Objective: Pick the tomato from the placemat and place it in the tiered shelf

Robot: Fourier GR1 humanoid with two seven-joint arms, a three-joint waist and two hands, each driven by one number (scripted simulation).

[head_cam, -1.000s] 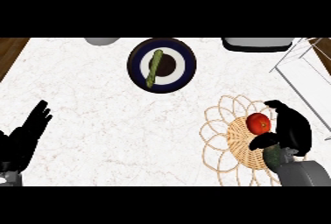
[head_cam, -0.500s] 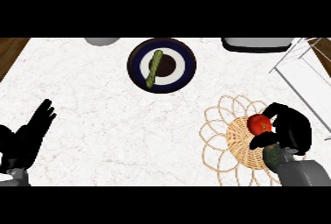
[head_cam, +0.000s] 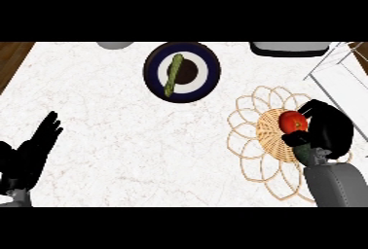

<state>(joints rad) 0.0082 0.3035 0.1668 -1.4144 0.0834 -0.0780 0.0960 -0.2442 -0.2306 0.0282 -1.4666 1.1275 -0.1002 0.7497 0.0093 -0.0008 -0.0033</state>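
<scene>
Far left of the placemat [head_cam: 277, 146], near the counter's [head_cam: 108, 126] left edge: left hand [head_cam: 28, 155], fingers straight and spread, resting, holding nothing. Wide bare counter lies between it and the placemat. Up and left of the placemat: dark plate [head_cam: 155, 73] carrying a green vegetable [head_cam: 173, 74], near the far edge. On the placemat's woven centre: tomato [head_cam: 292, 121], right hand [head_cam: 327, 129] curled round it from the right. Up and right of the placemat: tiered shelf [head_cam: 338, 63], wire frame at the counter's right edge.
</scene>
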